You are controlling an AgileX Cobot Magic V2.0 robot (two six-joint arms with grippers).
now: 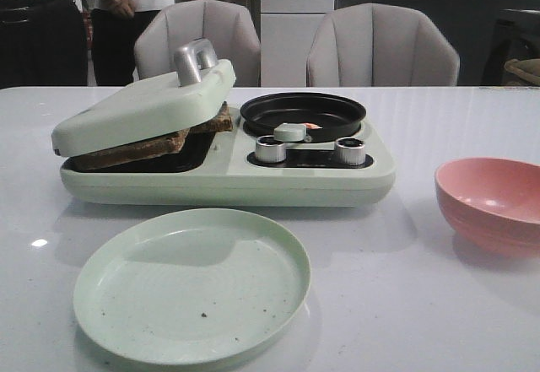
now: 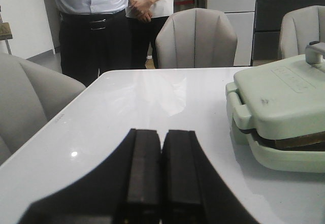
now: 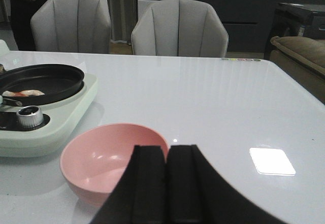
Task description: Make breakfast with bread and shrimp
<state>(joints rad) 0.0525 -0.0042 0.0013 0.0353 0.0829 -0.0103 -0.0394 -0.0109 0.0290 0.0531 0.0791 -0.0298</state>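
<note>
The left end effector (image 2: 161, 183) is narrow, its two black fingers pressed together and holding nothing, low above the white desk (image 2: 152, 112). The right end effector (image 3: 165, 188) is narrow in the same way and also empty, hanging above the desk on the near side of the pink bowl (image 3: 109, 158).

In the front view the bread (image 1: 152, 142) lies inside the press part of the pale green breakfast machine (image 1: 228, 178), at about 9 o'clock from the middle of the machine. The brown toasted slices are stacked, and the green lid (image 1: 143, 106) rests tilted on top of them, so it does not shut fully. A metal handle (image 1: 194, 58) stands on the lid. The shrimp (image 1: 310, 126) lies in the round black pan (image 1: 304, 112) at about 2 o'clock on the machine; only a small pink-orange bit of it shows behind the pan handle. In the right wrist view it appears as a pale shape with a red part in the pan.

Two metal knobs (image 1: 272, 148) sit in front of the pan. A pale green plate (image 1: 192, 286) lies on the desk at 6 o'clock from the machine, near it, with some dark crumbs. The pink bowl is at 3 o'clock, apart from the machine. Behind the desk stand grey chairs (image 1: 381, 45) and two people (image 1: 84, 9).
</note>
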